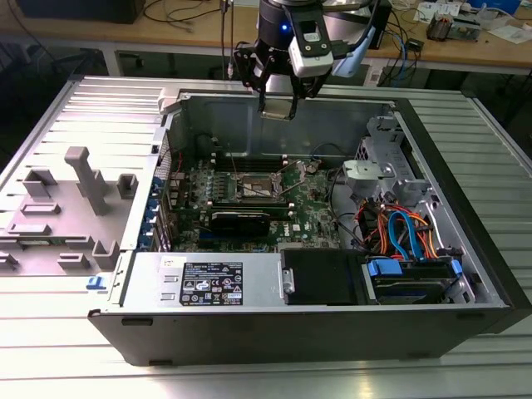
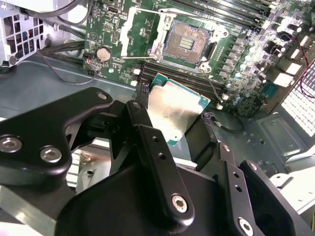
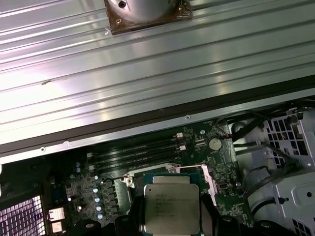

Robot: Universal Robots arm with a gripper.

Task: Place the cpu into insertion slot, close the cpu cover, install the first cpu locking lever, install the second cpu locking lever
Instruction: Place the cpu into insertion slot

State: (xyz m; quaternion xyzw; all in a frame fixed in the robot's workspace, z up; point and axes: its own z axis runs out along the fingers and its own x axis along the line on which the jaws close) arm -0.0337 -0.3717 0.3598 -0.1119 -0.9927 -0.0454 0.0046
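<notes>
One hand (image 2: 170, 114), closed on cpu (image 2: 178, 104) (by edges)

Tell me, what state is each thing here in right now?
tool: shut on the cpu, above the computer case
cpu: held in the tool, not in the slot
insertion slot: empty, contacts exposed
cpu cover: swung open beside the slot
computer case: lying open, motherboard exposed
</notes>
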